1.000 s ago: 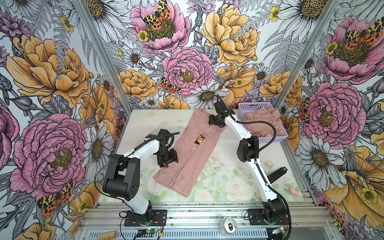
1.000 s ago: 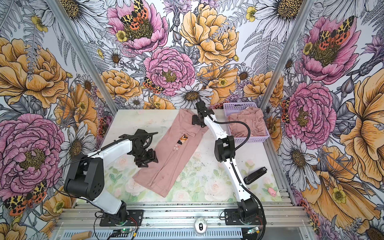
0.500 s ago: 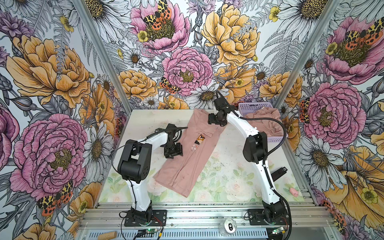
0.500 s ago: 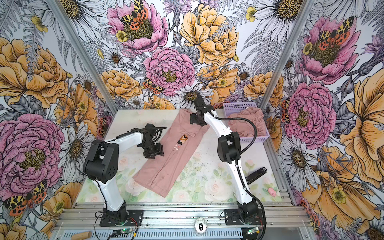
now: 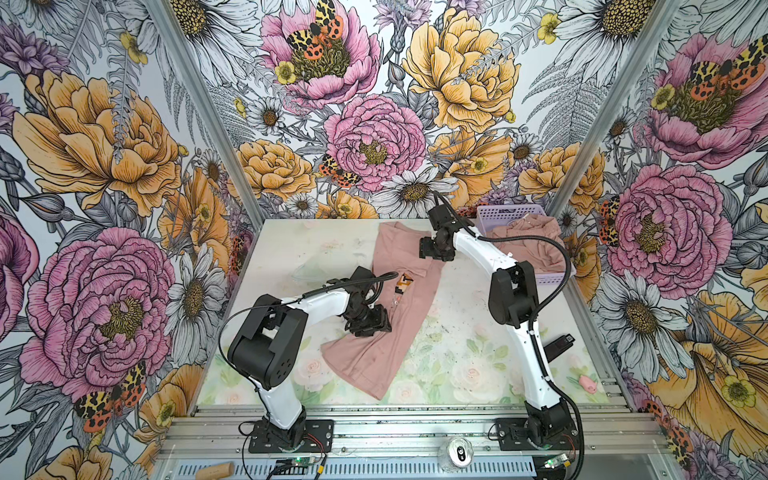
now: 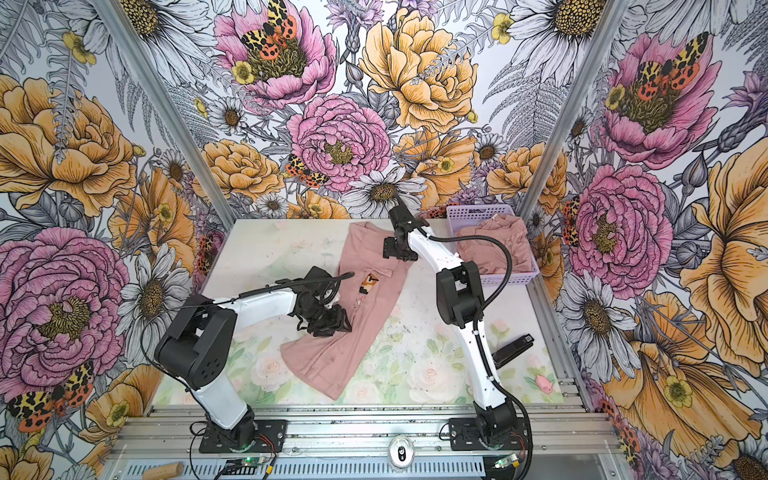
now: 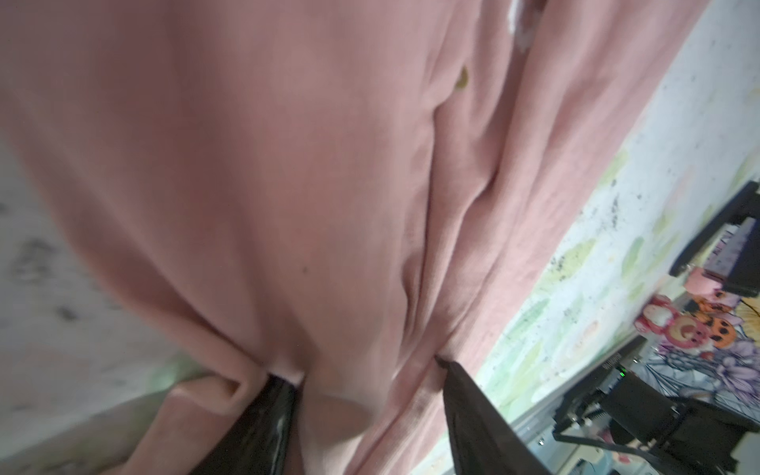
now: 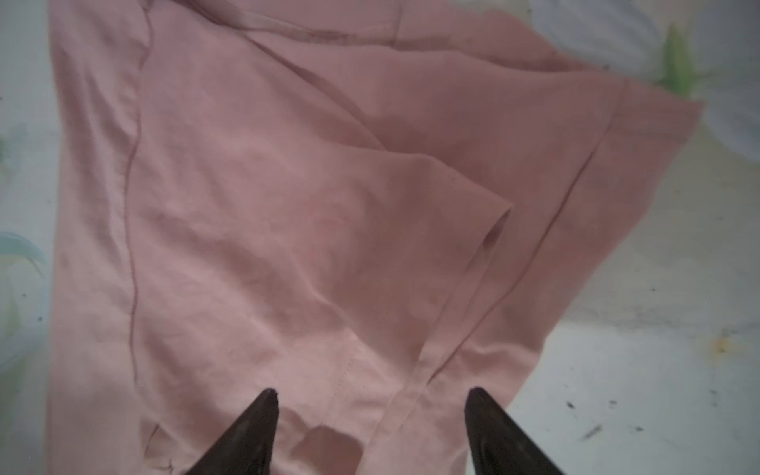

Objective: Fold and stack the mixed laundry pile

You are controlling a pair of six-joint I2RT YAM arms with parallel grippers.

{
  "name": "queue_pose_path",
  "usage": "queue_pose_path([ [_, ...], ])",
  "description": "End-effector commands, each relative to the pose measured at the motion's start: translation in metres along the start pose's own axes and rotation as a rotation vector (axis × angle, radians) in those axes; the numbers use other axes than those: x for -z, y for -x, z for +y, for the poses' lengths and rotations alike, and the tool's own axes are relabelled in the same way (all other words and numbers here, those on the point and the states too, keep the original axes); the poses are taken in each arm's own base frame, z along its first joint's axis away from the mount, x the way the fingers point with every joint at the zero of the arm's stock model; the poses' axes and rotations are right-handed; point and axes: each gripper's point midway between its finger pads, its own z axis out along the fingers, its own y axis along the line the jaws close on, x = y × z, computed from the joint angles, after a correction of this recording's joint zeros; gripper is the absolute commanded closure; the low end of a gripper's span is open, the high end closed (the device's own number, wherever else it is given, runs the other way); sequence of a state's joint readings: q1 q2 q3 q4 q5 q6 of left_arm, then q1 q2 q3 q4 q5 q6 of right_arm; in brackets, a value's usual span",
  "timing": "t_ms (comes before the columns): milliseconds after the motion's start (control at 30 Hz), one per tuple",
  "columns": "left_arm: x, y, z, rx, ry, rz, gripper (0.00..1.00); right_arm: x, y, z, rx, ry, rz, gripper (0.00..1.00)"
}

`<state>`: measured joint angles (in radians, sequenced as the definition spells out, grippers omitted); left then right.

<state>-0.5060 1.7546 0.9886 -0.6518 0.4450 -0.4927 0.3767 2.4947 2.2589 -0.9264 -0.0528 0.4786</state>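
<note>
Our left fingers [image 7: 255,423] press half-spread into the T-shirt [image 5: 374,361], perhaps bunching cloth between them; right fingers [image 8: 246,436] stand wide over its sleeve [image 8: 329,230].

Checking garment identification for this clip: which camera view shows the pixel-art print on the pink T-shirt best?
Both top views: the print shows in colour on the T-shirt, nothing covering it. The left wrist view catches only a blurred white scrap at the frame edge, and the right wrist view shows plain pink fabric with no print.
</note>
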Motion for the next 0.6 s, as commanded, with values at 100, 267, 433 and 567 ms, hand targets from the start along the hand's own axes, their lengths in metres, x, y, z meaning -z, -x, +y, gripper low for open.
queue_pose_path([
  [100, -0.016, -0.065, 0.038, 0.174, 0.084, 0.196, 0.39, -0.037, -0.004, 0.018, 0.000, 0.021, 0.009, 0.26],
  [267, 0.028, -0.039, 0.055, 0.259, 0.081, 0.017, 0.32, -0.068, -0.005, 0.034, -0.029, 0.101, 0.036, 0.28],
  [433, 0.057, -0.031, 0.070, 0.292, 0.088, -0.080, 0.28, -0.081, 0.026, 0.059, -0.046, 0.228, -0.051, 0.29],
  [567, 0.054, -0.039, 0.082, 0.310, 0.101, -0.063, 0.26, -0.088, 0.057, 0.056, -0.132, 0.323, -0.139, 0.29],
])
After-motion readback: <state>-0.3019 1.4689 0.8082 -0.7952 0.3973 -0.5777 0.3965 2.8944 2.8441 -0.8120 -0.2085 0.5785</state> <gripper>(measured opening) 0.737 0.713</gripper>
